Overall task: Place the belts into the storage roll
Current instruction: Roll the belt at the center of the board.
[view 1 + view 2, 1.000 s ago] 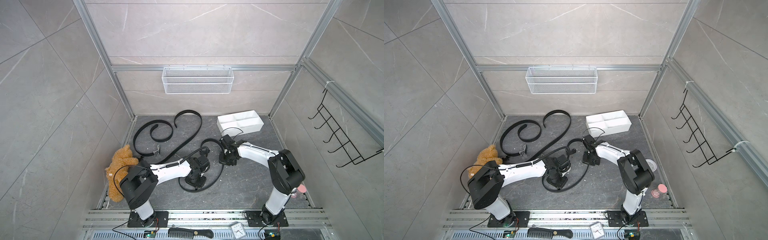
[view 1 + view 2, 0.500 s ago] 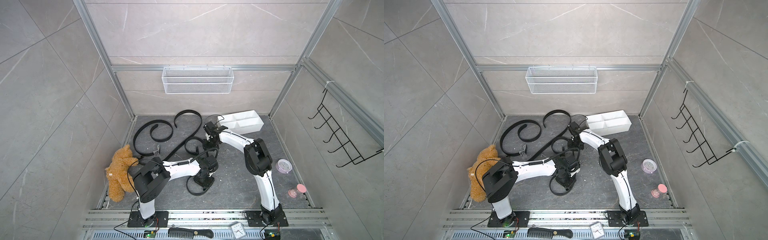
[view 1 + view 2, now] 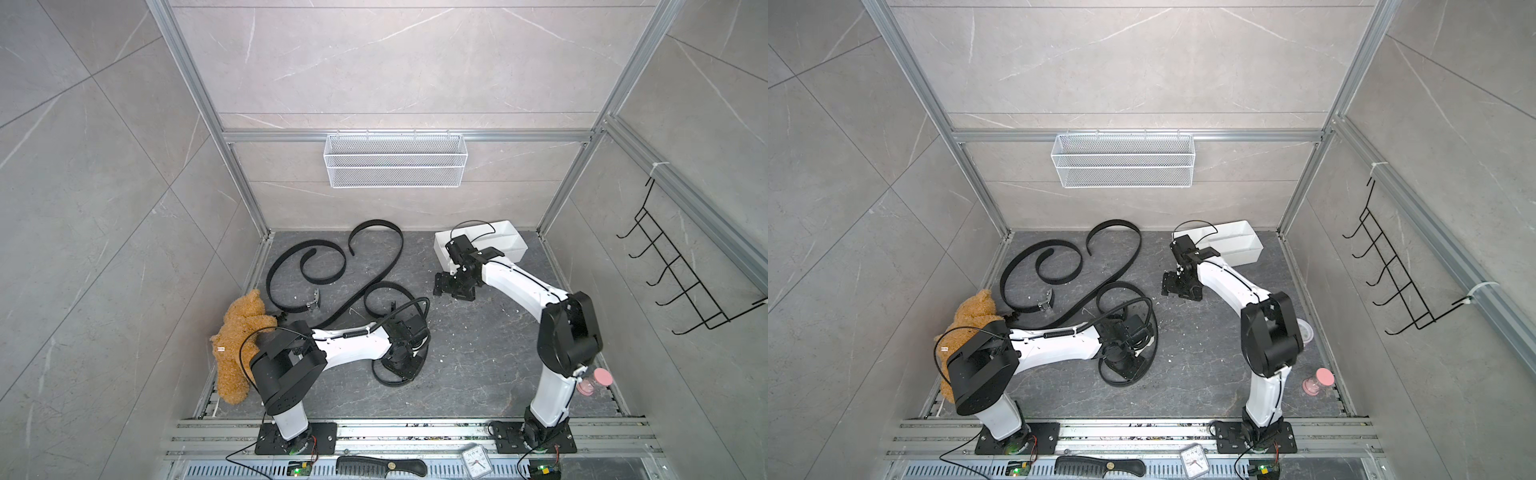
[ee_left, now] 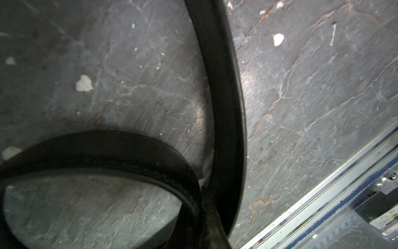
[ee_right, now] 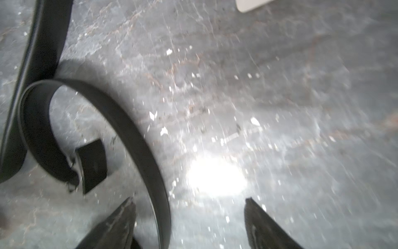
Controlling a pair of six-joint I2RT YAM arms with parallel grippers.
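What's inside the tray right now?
Visible compartments of the tray are empty. The right arm covers one end, so that part can't be checked.

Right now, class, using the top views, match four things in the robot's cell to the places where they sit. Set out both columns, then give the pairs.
Things
1. teddy bear
2. wire-mesh basket
3. comb
4. white divided tray

Places
A. back right corner of the floor
B. front metal strip, beside the alarm clock
C. left edge of the floor
D. hanging on the back wall

Pairs: 1-C, 2-D, 3-B, 4-A
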